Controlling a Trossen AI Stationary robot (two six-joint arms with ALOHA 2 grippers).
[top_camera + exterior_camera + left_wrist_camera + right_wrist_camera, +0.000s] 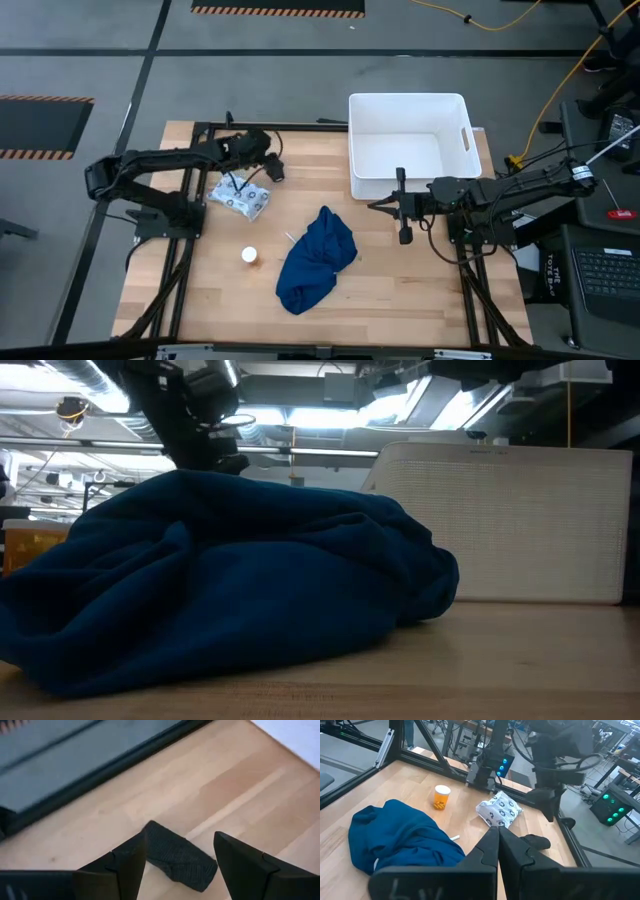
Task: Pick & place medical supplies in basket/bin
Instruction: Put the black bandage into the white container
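Two dark, near-black jointed arms are seen at mid-left and mid-right of the high view, each trailing thin black cables. The left gripper [180, 862] is formed of two matte black wedge-shaped fingers; the right gripper [498, 845] shows flat, angular black fingers.

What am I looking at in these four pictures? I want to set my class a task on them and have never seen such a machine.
It is a robot with two dark arms at a wooden table. One picture looks straight down, one looks level across the tabletop, and two come from cameras on the wrists. On the table lie a dark-blue cloth, a white printed packet, a small orange item with a white cap and a black cylinder. A white tub stands at the far edge. The left gripper hangs open over the cylinder; the right gripper, shut and empty, waits by the tub. Nothing is held.
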